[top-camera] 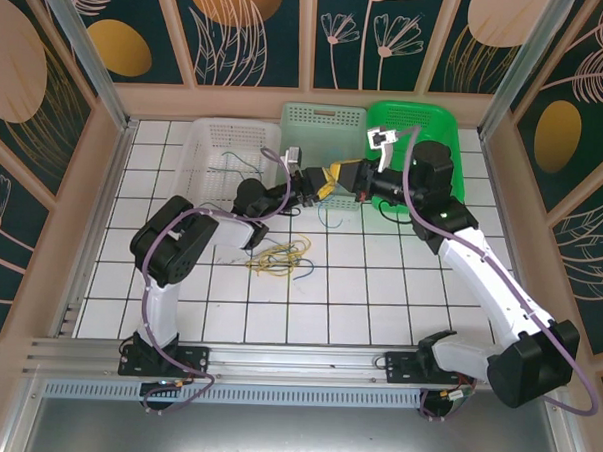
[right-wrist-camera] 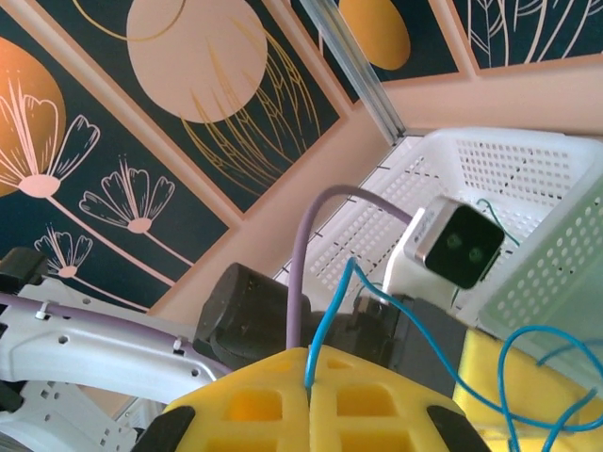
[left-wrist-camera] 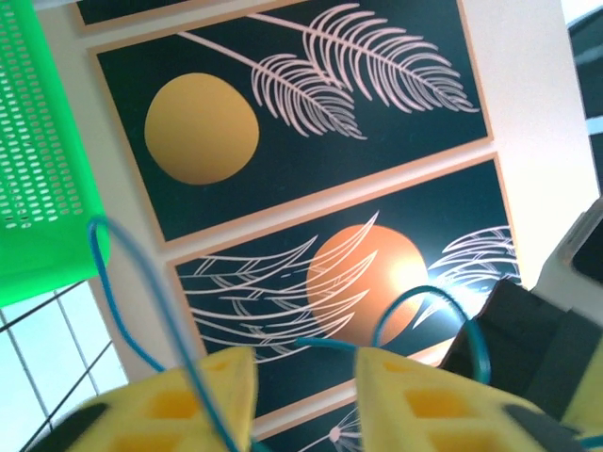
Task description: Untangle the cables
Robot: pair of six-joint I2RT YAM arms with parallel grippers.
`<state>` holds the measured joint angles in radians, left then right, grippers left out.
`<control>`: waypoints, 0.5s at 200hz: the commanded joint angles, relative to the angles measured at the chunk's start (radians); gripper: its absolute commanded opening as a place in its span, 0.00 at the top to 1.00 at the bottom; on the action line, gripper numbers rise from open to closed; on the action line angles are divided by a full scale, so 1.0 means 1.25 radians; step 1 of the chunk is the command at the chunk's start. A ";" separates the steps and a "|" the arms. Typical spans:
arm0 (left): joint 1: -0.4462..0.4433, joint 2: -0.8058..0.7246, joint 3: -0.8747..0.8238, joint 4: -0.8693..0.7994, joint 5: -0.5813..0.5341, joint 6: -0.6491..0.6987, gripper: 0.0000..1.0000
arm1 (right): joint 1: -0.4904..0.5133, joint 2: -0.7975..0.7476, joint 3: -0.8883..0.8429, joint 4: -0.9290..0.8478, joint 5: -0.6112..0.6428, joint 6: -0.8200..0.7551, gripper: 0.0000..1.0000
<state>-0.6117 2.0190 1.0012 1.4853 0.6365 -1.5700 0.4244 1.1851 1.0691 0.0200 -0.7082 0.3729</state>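
Smooth plastic-coated blue cable [right-wrist-camera: 330, 320], green basket [top-camera: 444, 118] — glossy perforated plastic

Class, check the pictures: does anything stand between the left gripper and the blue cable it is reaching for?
Nothing visible does. The blue cable runs through the gap between the parted fingers of the left gripper, up in the air, and the right gripper is shut on the same cable.

floral wall panels [top-camera: 250, 34], white tiled tabletop [top-camera: 379, 289]

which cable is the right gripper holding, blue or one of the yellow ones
The blue cable, pinched in the shut right gripper; the yellow cables lie loose on the table.
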 commanded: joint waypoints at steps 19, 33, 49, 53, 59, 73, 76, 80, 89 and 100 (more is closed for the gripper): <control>0.000 0.045 0.035 0.013 -0.010 0.037 0.84 | -0.003 -0.070 -0.010 -0.078 0.024 -0.047 1.00; 0.004 0.060 0.034 0.009 -0.010 0.042 0.88 | -0.025 -0.090 -0.011 -0.116 0.044 -0.052 1.00; 0.016 0.064 0.023 0.008 -0.013 0.055 0.93 | -0.060 -0.117 -0.022 -0.138 0.046 -0.055 1.00; 0.019 0.062 0.019 0.002 -0.016 0.060 0.94 | -0.070 -0.124 -0.025 -0.142 0.046 -0.055 1.00; 0.025 0.058 0.014 -0.010 -0.019 0.074 0.95 | -0.084 -0.134 -0.029 -0.149 0.046 -0.056 1.00; 0.039 0.043 0.002 -0.058 -0.024 0.115 0.96 | -0.122 -0.154 -0.039 -0.164 0.051 -0.055 1.00; 0.044 0.039 0.001 -0.069 -0.025 0.125 0.96 | -0.130 -0.158 -0.040 -0.167 0.051 -0.055 1.00; 0.048 0.035 -0.001 -0.088 -0.026 0.138 0.96 | -0.139 -0.162 -0.042 -0.172 0.052 -0.055 1.00; 0.057 0.021 -0.004 -0.133 -0.028 0.174 0.95 | -0.162 -0.169 -0.042 -0.185 0.057 -0.058 1.00; 0.064 0.003 -0.005 -0.203 -0.033 0.228 0.94 | -0.179 -0.176 -0.042 -0.200 0.061 -0.063 1.00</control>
<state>-0.5594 2.0838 1.0103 1.3819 0.6155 -1.4403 0.2443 0.9928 1.0306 -0.1738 -0.6525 0.3191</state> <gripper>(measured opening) 0.064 0.052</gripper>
